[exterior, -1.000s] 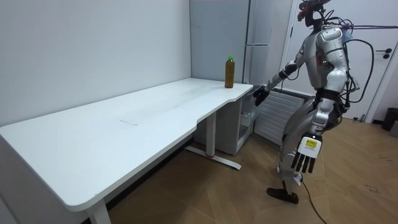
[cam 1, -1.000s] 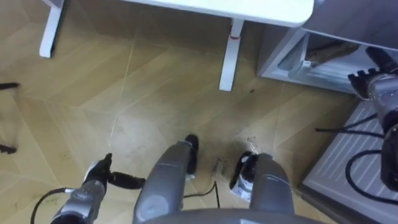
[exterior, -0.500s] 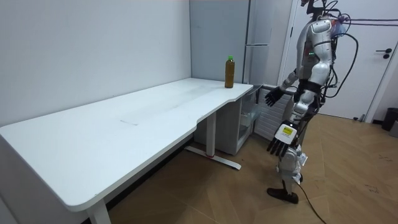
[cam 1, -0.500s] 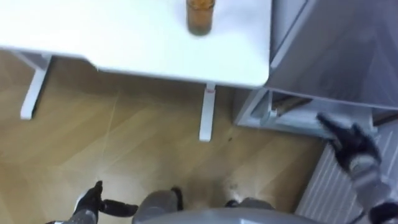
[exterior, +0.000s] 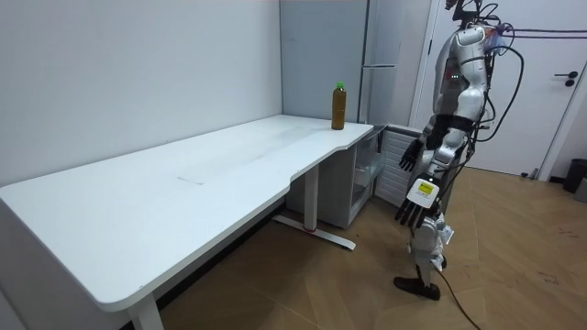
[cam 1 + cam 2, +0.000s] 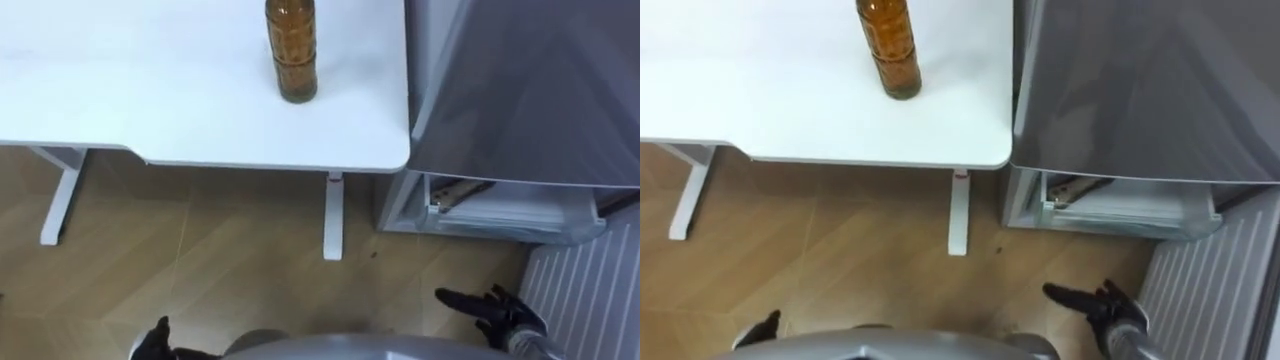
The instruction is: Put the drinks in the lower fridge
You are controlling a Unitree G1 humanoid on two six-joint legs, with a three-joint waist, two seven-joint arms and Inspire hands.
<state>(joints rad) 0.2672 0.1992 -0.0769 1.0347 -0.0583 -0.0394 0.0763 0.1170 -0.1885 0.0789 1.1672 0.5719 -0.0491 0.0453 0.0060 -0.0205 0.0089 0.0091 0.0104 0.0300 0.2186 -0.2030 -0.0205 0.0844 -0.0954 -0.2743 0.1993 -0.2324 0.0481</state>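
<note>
Bottle upright on table, cap cut off; right hand splayed, empty; left hand hanging slack, empty.

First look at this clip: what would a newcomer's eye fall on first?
A brown drink bottle stands upright, alone on the white table, near the corner beside the grey fridge. The fridge's lower compartment is open. The robot stands in front of it, with its right hand and left hand both open and empty.
</note>
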